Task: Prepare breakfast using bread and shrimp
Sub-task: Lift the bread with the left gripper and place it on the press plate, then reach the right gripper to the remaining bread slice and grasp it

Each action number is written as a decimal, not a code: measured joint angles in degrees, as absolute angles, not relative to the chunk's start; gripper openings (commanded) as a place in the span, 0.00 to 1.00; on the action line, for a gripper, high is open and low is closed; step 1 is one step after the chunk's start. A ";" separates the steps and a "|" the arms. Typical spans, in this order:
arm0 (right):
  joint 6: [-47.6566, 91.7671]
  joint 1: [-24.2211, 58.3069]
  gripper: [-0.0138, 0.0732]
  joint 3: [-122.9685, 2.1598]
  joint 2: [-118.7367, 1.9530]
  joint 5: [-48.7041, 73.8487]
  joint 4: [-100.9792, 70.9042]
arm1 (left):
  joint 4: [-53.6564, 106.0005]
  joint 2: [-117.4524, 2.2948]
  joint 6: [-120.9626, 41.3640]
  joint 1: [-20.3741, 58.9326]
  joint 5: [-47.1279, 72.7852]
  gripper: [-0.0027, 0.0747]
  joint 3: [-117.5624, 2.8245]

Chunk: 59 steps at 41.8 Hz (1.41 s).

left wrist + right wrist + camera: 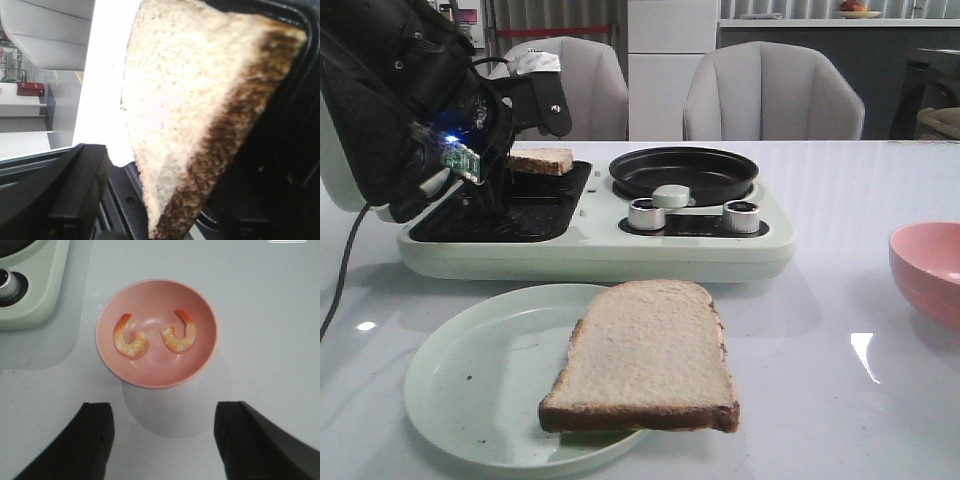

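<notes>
Fingers of our left gripper (492,185) reach down over the black grill tray (535,212) at the left end of the pale green breakfast machine (720,250), and a slice of bread (542,160) sits at their tips, tilted with its far edge raised above the tray. In the left wrist view that same slice (200,105) fills the frame, crust edge dark brown, but the pads themselves are hidden, so we cannot tell whether they are clamped on it or merely beside it.

Moving right along the machine, we see a round black pan (683,172) set in its top, and in front of it a pale green knob (671,196) between two silver dials (646,214).

Nearer the front edge of the table (840,400) lies a pale green plate (470,390) with the second bread slice (645,355) resting flat on it, its near crust overhanging the rim.

At the far right stands a pink bowl (928,270). Seen from our right wrist, the bowl (200,360) holds two curled shrimp (129,336), side by side and not touching. Our right gripper (162,440) hangs above the table just short of the bowl, its two dark fingers (85,440) spread wide apart with nothing between them.
</notes>
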<state>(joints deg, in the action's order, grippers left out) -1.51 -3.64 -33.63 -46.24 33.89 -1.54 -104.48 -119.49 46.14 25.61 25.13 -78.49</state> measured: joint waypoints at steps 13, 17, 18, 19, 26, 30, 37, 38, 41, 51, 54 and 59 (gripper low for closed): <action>-1.51 -3.64 0.78 -33.63 -46.24 33.89 -1.54 | -104.61 -118.14 46.14 25.83 25.34 0.72 -77.60; -1.51 -3.64 0.78 -33.63 -46.24 33.89 -1.54 | -102.19 -116.17 46.14 26.67 24.62 0.72 -75.81; -1.51 -3.64 0.78 -33.63 -46.24 33.89 -1.54 | -101.53 -115.58 46.14 26.93 24.51 0.72 -75.37; -1.51 -3.64 0.78 -33.63 -46.24 33.89 -1.54 | -100.91 -114.73 46.14 27.04 24.38 0.72 -74.70; -1.51 -3.64 0.78 -33.63 -46.24 33.89 -1.54 | -96.64 -108.35 46.14 29.86 26.79 0.72 -70.39; -1.51 -3.64 0.78 -33.63 -46.24 33.89 -1.54 | -90.31 -104.51 46.07 32.61 31.49 0.72 -68.76; -1.51 -3.64 0.78 -33.63 -46.24 33.89 -1.54 | -66.21 -98.65 37.70 39.22 42.79 0.72 -68.22; -1.51 -3.64 0.78 -33.63 -46.24 33.89 -1.54 | -61.98 -97.64 35.96 39.98 44.14 0.72 -68.22; -1.51 -3.64 0.78 -33.63 -46.24 33.89 -1.54 | -52.47 -95.07 31.36 42.39 49.10 0.72 -68.10; -1.51 -3.64 0.78 -33.63 -46.24 33.89 -1.54 | -31.15 -83.57 22.54 46.29 60.17 0.72 -67.05; -1.62 -3.64 0.78 -33.63 -46.24 33.89 -1.54 | -26.51 -78.83 20.33 46.30 59.46 0.72 -65.59; -1.62 -3.64 0.78 -33.63 -46.24 33.89 -1.54 | -20.85 -70.18 17.52 46.30 57.27 0.72 -61.87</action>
